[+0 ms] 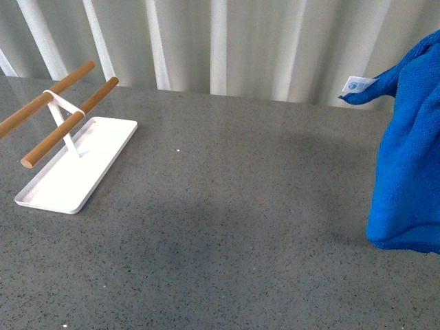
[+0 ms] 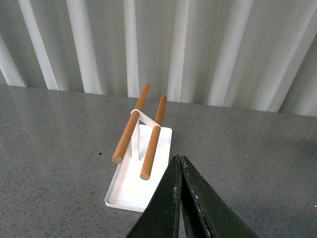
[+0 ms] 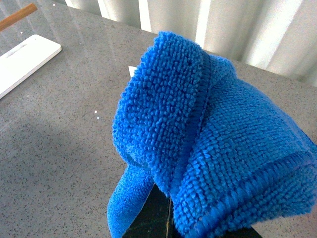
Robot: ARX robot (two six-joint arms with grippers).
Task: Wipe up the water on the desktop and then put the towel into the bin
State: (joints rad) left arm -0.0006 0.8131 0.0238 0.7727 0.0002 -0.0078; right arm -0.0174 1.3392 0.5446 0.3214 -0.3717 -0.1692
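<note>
The bright blue fluffy towel (image 1: 409, 151) hangs at the far right of the front view, its lower edge close to the desktop (image 1: 234, 206), its white tag (image 1: 356, 85) sticking out to the left. In the right wrist view the towel (image 3: 208, 144) is bunched over my right gripper (image 3: 166, 208), which is shut on it; only a bit of the dark fingers shows beneath the cloth. My left gripper (image 2: 179, 163) is shut with nothing in it, held above the grey speckled desktop (image 2: 257, 163) near the rack. No water is visible on the desktop. The bin is out of view.
A white tray (image 1: 103, 148) with two wooden rods (image 1: 69, 124) on a white stand sits at the left of the desktop; the tray (image 2: 126, 191) and rods (image 2: 153, 139) lie just ahead of the left gripper. White pleated curtains (image 1: 227, 41) back the table's far edge.
</note>
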